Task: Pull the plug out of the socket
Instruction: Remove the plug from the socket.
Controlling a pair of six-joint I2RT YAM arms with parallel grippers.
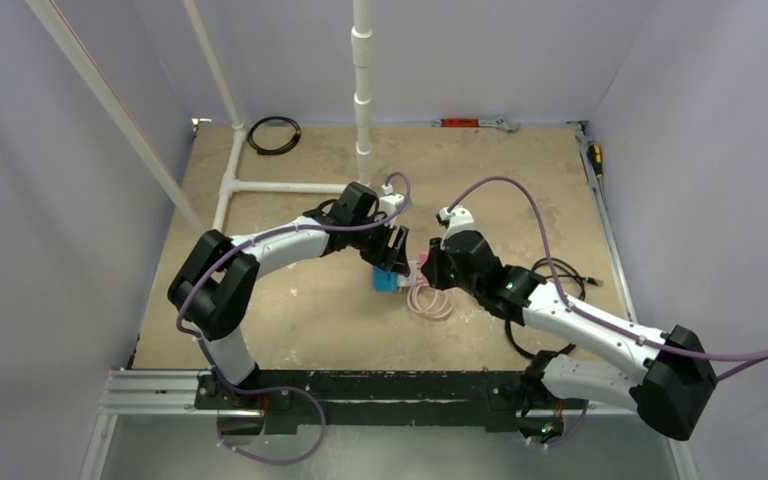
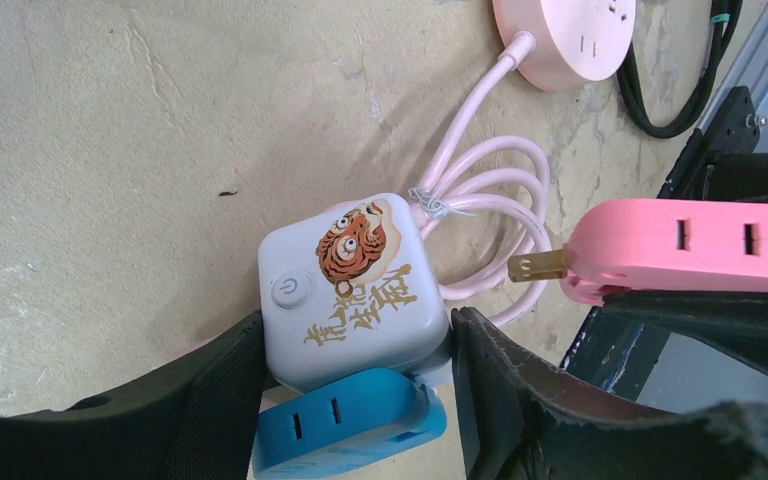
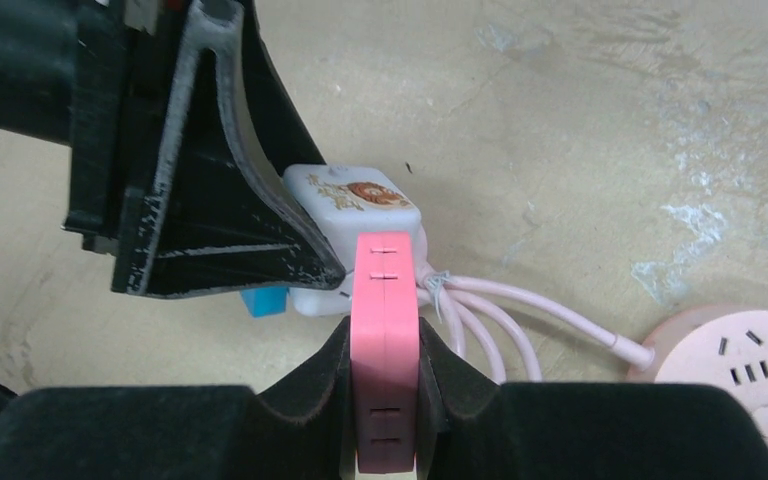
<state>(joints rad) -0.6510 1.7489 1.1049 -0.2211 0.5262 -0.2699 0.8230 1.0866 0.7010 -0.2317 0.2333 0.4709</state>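
Beige table [image 1: 290, 310] fills the middle of the top view, with a white PVC pipe frame [image 1: 362, 90] at upper center. The 2 arms meet at frame center: left arm [image 1: 280, 240] comes in from the lower left, right arm [image 1: 580, 325] from the lower right. A black cable coil [image 1: 273, 134] lies at the upper left of the table.

Left gripper [image 2: 355, 350], bottom of the left wrist view: its 2 black fingers [image 2: 210, 400] press on opposite sides of the white cube socket [image 2: 345, 290], which is held up off the table with its tiger print and power button facing up. A blue adapter [image 2: 350, 425] sits against the cube's lower face.

Right gripper [image 3: 385, 375], bottom center of the right wrist view: jaws are closed tight on both flat sides of the pink plug [image 3: 385, 330]. In the left wrist view the plug is at right center, out of the socket. Its brass prong [image 2: 535, 265] is bare, points toward the cube and is apart from it.

A coiled pink cord [image 2: 500, 180] lies between cube and plug and runs up to a round pink power strip [image 2: 570, 35] at the top right edge.
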